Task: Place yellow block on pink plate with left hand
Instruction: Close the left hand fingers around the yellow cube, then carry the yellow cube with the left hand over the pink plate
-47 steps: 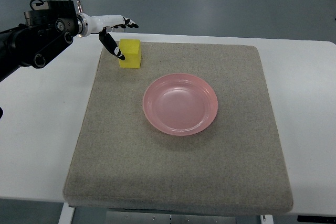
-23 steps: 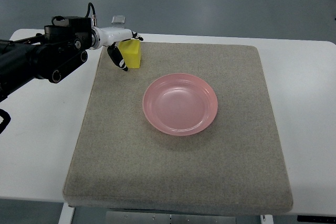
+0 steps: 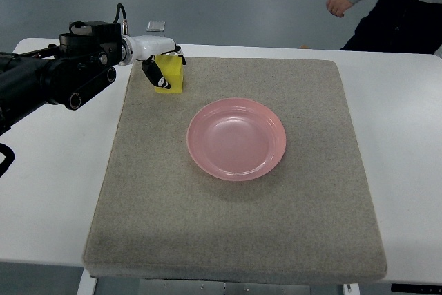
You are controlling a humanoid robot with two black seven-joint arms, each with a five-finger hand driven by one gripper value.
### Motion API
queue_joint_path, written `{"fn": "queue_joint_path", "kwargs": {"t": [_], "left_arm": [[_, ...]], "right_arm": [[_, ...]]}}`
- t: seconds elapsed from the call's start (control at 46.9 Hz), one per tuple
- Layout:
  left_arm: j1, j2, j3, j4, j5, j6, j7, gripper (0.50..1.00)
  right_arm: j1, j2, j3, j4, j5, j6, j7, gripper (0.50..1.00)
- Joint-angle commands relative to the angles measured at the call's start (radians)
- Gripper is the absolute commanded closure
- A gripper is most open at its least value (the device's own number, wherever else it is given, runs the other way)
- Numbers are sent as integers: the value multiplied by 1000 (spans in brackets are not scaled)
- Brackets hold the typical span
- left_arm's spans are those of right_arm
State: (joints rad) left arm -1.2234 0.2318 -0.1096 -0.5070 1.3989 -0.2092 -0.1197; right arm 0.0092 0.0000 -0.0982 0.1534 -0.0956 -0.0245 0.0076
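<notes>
At the mat's (image 3: 235,240) far left corner the left hand (image 3: 157,56) closes thumb and fingers around the yellow block (image 3: 170,74), seemingly gripping it so it can be carried to the empty pink plate (image 3: 236,139) at mid-mat.

I see the yellow block (image 3: 171,74), a small cube, sitting near the far-left corner of the mat with black fingers closed around it, well apart from the round, shallow pink plate (image 3: 237,139) lying empty mid-mat.
</notes>
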Motion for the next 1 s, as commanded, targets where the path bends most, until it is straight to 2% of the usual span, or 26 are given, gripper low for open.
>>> {"fn": "queue_joint_path", "kwargs": {"t": [0.0,0.043,0.235,0.448,0.555,0.704,0.982], "left_arm": [[-7,9,-2,-1,-1,11,0,973],[-10,14,-5,-1,-3,13,0,1000],[-33,66,-18,-44,-9,11,-2,1000],[-36,221,-45,-329,-12,-1,-15,1000],[-33,244,-50,-399,-14,-9,-20,1000],[-27,270,-48,-495,-15,-15,-89,1000],[-31,353,-41,-697,-6,-16,-164,1000]], "right_arm": [[0,0,0,0,1,0,0,576],[0,0,0,0,-1,0,0,576],[0,0,0,0,1,0,0,576],[0,0,0,0,1,0,0,576],[0,0,0,0,-1,0,0,576],[0,0,0,0,-1,0,0,576],[0,0,0,0,1,0,0,576]]}}
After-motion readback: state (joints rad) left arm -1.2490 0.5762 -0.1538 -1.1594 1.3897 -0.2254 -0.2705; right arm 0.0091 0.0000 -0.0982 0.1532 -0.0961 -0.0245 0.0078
